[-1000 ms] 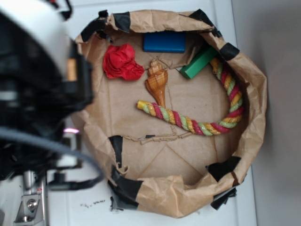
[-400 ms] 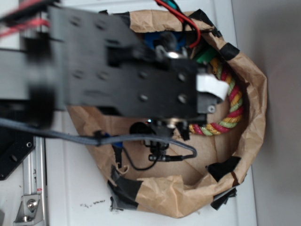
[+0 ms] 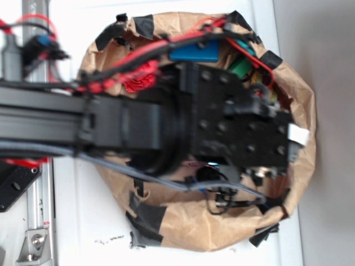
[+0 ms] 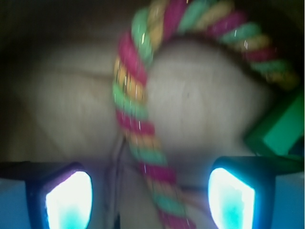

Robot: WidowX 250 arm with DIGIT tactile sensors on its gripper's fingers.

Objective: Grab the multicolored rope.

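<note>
Two spread fingers (image 4: 66,200) are seen straddling the multicolored rope (image 4: 136,124); judged soft and light, it is best pinched mid-length.

**Arm stretched across, jaws spread wide**

The black arm (image 3: 111,124) reaches in from the left edge of the exterior view, lying level and stretched far to the right, red and grey cables trailing along it. Its blocky wrist housing (image 3: 238,130) sits at the far right end, facing down. In the wrist view the gripper (image 4: 150,200) has both fingertips (image 4: 69,198) glowing at the bottom corners, left and right, well apart with a wide gap between them.
</note>
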